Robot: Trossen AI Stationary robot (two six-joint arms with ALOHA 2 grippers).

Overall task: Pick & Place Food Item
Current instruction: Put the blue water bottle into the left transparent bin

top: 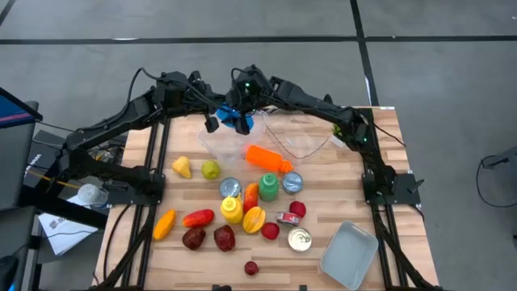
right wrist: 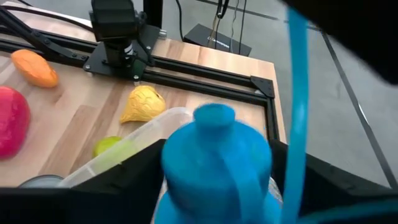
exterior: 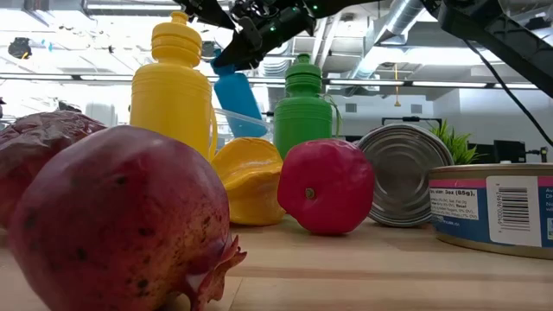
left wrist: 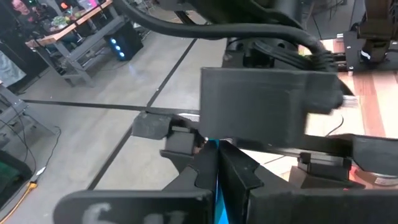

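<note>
Presently, at the far edge of the wooden worktop (top: 380,162), both arms meet over a clear plastic container (top: 222,141).

- Blue bottle (top: 242,121): held in the air above the clear container's far side, tilted; in the low view it hangs behind the yellow bottle (exterior: 173,82) and the green bottle (exterior: 304,108). The right wrist view shows its cap and shoulder close up (right wrist: 216,155).
- Right gripper (top: 245,101): reaches in from the right, fingers clamped on the blue bottle.
- Left gripper (top: 214,120): just beside the blue bottle on its left; its fingers stand close around a thin blue strip in the left wrist view (left wrist: 214,180), but whether they press on it cannot be told.
- Second clear container (top: 299,137): to the right of the first, near the far edge.
- Orange bottle (top: 268,158): lying on its side between the containers and the cluster of food.
- Loose items nearer the front: yellow pear-shaped fruit (top: 182,167), green fruit (top: 211,170), tins (top: 300,240), red fruits (top: 224,238), a pomegranate (exterior: 112,216) close to the low camera.
- Grey tray (top: 349,255): at the front right corner of the worktop.
</note>
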